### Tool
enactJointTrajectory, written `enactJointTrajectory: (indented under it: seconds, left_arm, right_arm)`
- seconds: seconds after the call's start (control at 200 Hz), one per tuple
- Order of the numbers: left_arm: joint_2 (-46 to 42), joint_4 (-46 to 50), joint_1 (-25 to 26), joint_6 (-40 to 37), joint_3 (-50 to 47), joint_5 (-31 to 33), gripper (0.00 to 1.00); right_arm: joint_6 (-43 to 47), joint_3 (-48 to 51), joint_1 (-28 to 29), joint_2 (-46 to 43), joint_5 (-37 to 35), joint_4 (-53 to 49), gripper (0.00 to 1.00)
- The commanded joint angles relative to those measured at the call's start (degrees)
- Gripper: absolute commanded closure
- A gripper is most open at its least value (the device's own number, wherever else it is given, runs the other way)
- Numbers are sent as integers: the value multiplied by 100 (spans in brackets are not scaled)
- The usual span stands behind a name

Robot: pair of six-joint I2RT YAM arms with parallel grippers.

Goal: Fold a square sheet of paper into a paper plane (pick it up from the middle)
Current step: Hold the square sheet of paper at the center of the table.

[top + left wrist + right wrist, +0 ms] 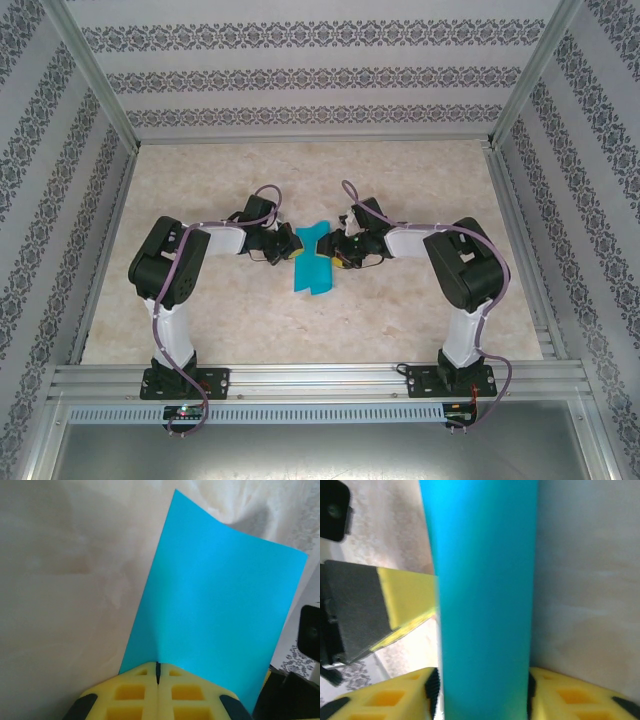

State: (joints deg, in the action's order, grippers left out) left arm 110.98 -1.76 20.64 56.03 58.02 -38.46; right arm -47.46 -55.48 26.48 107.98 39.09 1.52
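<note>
The square sheet of paper is teal-blue and stands bent up off the table between the two grippers. My left gripper is shut on its near edge. In the left wrist view the yellow fingers meet on the paper, which rises beyond them. My right gripper is at the sheet's other side. In the right wrist view its gripper stands open, and the paper runs as a curved band through the gap. No finished paper plane is in view.
The marble-patterned table is enclosed by patterned walls and an aluminium frame. Both arms reach inward to the table's centre, nearly touching. The left gripper's yellow finger lies close beside the paper in the right wrist view.
</note>
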Motion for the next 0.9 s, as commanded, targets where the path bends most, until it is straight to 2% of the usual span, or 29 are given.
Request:
enactJointTrajectory:
  seconds: [0.0,0.215,0.4,0.535,0.684,0.894]
  left_arm:
    - [198,775,100,-311,158,247,100]
    - [240,775,183,-312,212,244,100]
    - [234,769,261,-286,276,236,100]
    - [209,713,292,-243,272,229,100]
    - [154,609,309,-185,278,188,100]
    - [-10,469,309,-145,292,95,100]
  right_arm:
    - [273,-156,-3,-348,-448,-1014,44]
    - [855,-376,73,-890,-1363,-2294,32]
    - [1163,-997,463,-730,-2425,-3122,27]
    - [1256,-1310,739,-533,-2796,-3309,23]
    - [1294,-1530,927,-243,-2903,-3385,26]
    - [1420,-1571,894,18,-2887,-3326,34]
